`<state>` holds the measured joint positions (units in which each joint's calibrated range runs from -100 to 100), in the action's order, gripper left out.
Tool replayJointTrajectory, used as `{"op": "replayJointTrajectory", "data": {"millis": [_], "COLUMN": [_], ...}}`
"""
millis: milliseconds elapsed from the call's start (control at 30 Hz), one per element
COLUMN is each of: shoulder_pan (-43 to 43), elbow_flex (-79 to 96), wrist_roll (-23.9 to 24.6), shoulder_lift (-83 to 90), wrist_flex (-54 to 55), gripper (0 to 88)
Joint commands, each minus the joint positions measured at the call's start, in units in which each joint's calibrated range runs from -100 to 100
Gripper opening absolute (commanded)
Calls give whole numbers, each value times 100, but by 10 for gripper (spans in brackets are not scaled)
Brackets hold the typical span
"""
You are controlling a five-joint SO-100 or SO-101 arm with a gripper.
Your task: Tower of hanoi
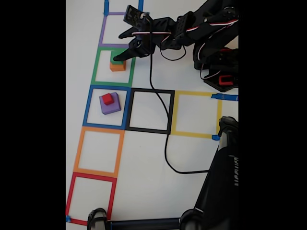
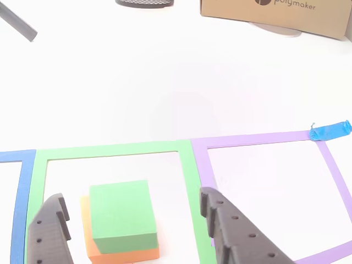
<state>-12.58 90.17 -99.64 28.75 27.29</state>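
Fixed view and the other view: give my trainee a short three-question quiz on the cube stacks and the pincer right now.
1. True or false: the small red cube sits on the big purple cube.
2. Which tape square holds the green cube stacked on the orange cube? A) black B) green C) yellow
3. Fill in: the black pincer is ____ around that stack.

Key: 1 true. 2 B, the green tape square. 3 open, fingers either side, not touching.

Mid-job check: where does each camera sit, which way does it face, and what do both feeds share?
Fixed view: high above, looking down on the white table and taped squares; black arm and gripper enter top right.
Other view: low behind the open fingers, facing forward across the table.
Shared: small green cube stacked on orange cube inside the green tape square.
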Motion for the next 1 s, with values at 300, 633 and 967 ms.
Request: {"op": "replayJointTrajectory", "data": {"millis": [300,633,967], "shoulder_pan": [261,232,395], "elbow_flex": [-463,-890,-745], "wrist_roll": [-36,-36,-36], "shoulder_lift": [-1829,-2830,-2943], "wrist_flex": [1846,2437,2543], "gripper": [272,258,239]}}
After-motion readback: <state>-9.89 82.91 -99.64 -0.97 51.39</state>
